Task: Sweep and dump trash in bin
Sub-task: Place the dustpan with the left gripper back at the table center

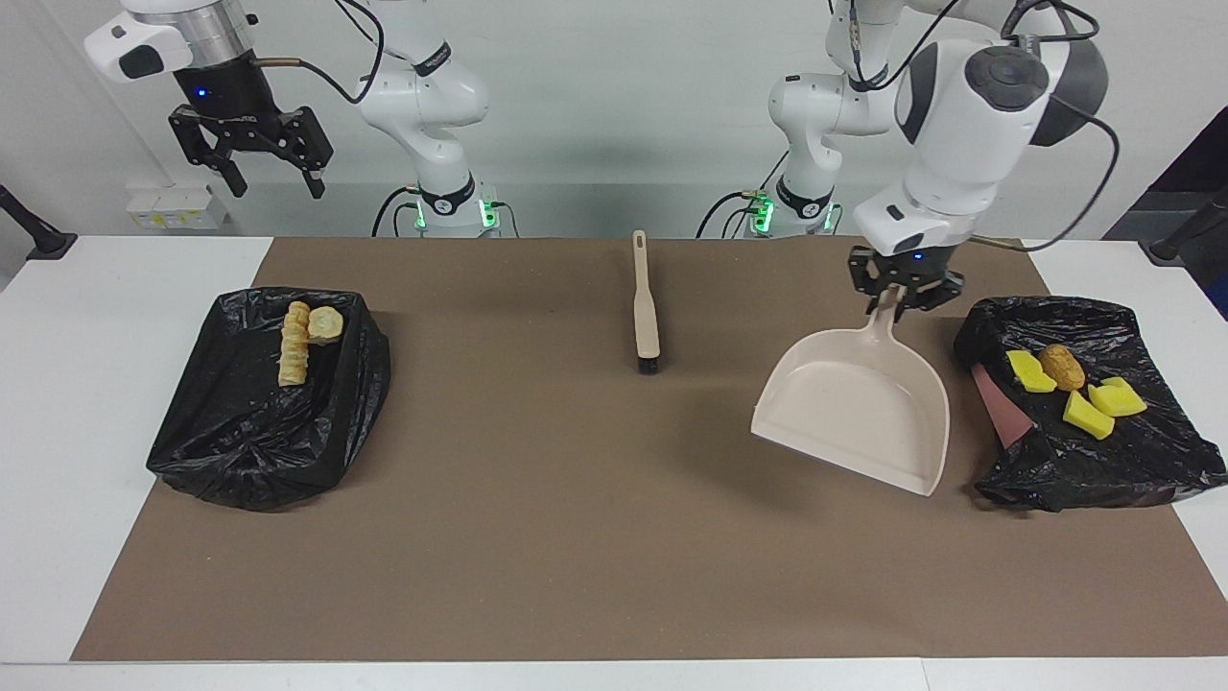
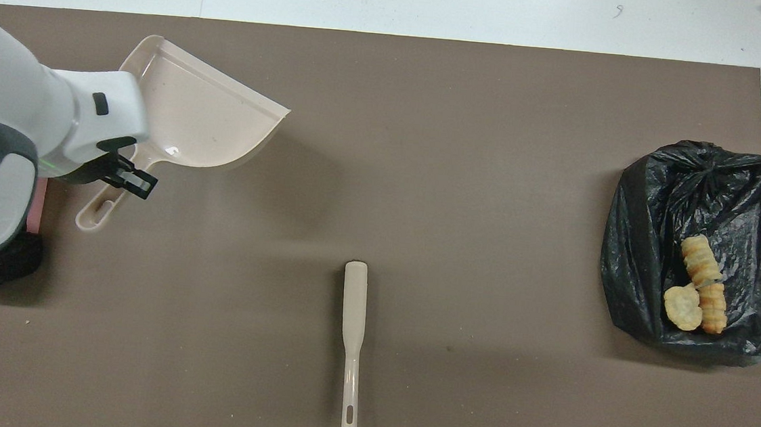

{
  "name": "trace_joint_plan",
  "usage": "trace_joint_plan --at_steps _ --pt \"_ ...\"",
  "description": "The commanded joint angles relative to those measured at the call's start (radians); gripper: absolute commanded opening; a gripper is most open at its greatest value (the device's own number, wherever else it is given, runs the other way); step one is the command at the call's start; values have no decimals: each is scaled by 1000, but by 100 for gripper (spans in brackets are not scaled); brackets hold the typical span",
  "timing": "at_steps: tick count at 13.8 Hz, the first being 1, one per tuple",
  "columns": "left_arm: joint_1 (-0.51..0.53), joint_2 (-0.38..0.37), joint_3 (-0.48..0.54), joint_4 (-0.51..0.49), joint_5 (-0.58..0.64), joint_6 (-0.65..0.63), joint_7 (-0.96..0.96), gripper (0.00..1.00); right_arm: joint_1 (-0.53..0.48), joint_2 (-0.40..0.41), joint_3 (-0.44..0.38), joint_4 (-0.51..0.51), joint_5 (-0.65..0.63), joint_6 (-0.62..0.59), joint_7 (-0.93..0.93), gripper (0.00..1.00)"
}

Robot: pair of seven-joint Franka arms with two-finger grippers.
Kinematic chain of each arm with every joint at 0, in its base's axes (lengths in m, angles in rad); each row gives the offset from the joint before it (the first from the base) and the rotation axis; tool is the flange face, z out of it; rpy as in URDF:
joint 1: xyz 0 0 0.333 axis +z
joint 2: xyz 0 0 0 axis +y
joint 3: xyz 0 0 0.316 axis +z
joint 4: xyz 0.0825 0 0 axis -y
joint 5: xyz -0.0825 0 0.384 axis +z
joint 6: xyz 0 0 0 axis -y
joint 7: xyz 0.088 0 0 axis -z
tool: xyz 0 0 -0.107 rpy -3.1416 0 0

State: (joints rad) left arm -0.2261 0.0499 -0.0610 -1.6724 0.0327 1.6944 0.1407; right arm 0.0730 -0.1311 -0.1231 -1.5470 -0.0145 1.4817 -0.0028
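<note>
The right gripper [image 1: 269, 178] hung open and idle, high over its own end of the table. The brush [image 1: 646, 305] lay near the robots, handle toward them. The left gripper [image 1: 900, 296] was clamped on the dustpan [image 1: 857, 408] handle, pan empty over bare mat, mouth facing away from the robots. Trash sat in both bags: sponges [image 1: 1087, 413] and a roll [image 1: 1061, 366] beside the pan, pastries [image 1: 294, 355] at the right arm's end. Plenty of open mat between, so I'd guess setting it down comes next.
</note>
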Motion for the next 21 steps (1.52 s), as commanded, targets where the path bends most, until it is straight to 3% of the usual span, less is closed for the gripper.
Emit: trace_joint_plan --at_steps 1,7,12,17,18,20,21 --pt "-76 -15 21 -30 -66 72 -198 0 1 -15 -4 -24 -4 -1 -25 100" --pt "-231 135 21 -23 -76 241 -389 0 1 -16 -4 -25 -4 -4 -32 100" --pt "-297 272 16 -27 -77 442 -522 0 -4 -15 -4 -27 -2 -1 -34 100" --pt "-338 369 16 -21 -77 543 -617 0 8 -16 -7 -27 -4 -1 -29 100" --pt "-334 370 16 -18 -73 547 -610 4 8 -15 -7 -27 -4 0 -29 100" --pt "-328 364 16 -18 -77 542 -624 100 2 -15 -7 -27 -4 0 -29 100" --pt "-323 357 16 -20 -79 531 -624 100 1 -15 -6 -27 -4 0 -29 100"
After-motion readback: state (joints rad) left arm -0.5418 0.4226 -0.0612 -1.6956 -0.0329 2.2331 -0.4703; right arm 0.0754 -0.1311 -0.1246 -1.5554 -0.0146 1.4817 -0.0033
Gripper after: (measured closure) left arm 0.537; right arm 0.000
